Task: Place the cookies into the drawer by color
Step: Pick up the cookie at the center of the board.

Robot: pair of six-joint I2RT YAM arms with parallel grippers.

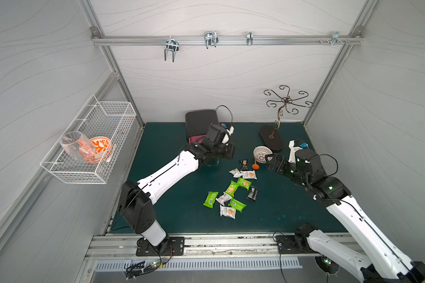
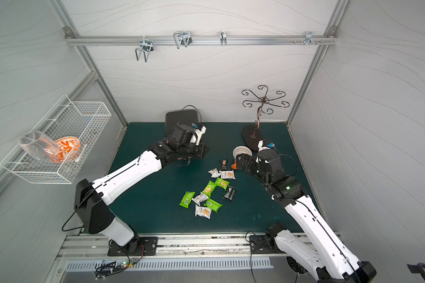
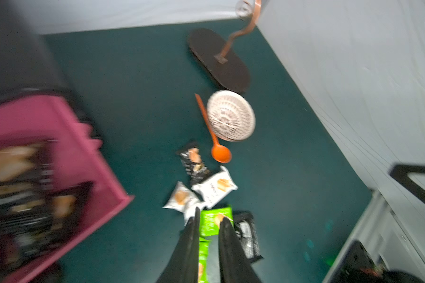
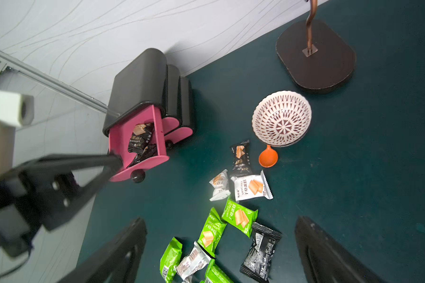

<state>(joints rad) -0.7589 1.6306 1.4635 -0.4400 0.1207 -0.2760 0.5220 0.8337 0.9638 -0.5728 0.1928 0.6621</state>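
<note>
Several cookies lie loose mid-mat: green packets (image 1: 210, 199) (image 4: 239, 216), white ones (image 1: 227, 212) (image 4: 252, 187) and black ones (image 1: 252, 193) (image 4: 241, 156). The pink drawer (image 4: 115, 137) (image 1: 193, 139) stands pulled out of its black cabinet (image 1: 200, 120), with black cookies (image 4: 140, 139) inside. My left gripper (image 1: 228, 152) (image 3: 210, 215) hovers by the drawer's front edge. Its fingers are nearly together with nothing between them, and its wrist view is blurred. My right gripper (image 1: 270, 159) (image 4: 221, 220) is open above the right side of the pile, holding nothing.
A patterned bowl (image 1: 261, 154) and an orange spoon (image 1: 255, 166) sit just behind the pile. A metal hook stand on a dark base (image 1: 271, 137) is at the back right. A wire basket (image 1: 91, 147) with a glass and an orange bowl hangs on the left wall.
</note>
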